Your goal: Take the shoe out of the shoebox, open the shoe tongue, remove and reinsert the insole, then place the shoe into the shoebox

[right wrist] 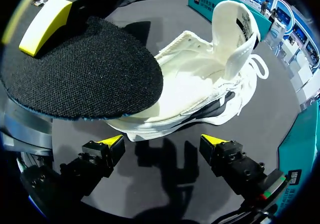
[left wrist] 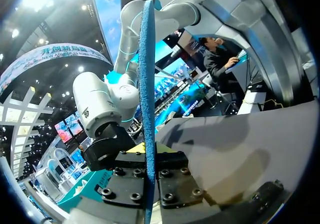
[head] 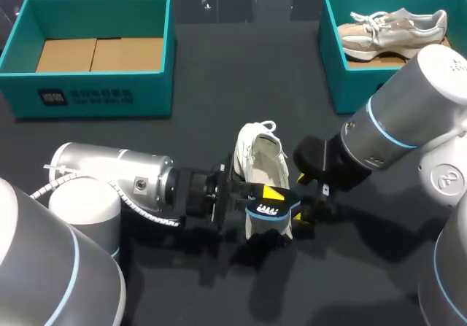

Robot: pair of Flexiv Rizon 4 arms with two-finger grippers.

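Observation:
A white shoe lies on the dark table with its tongue pulled up and its opening bare. My left gripper is shut on the dark, blue-edged insole, holding it just over the shoe's heel end. From the left wrist view the insole shows edge-on, clamped between the fingers. My right gripper stands open beside the shoe, close under the insole, with nothing between its yellow tips. My left gripper's yellow tip rests on the insole.
An empty teal shoebox with a cardboard floor stands at the back left. A second teal shoebox at the back right holds another pale shoe. Both arms crowd the table's middle front.

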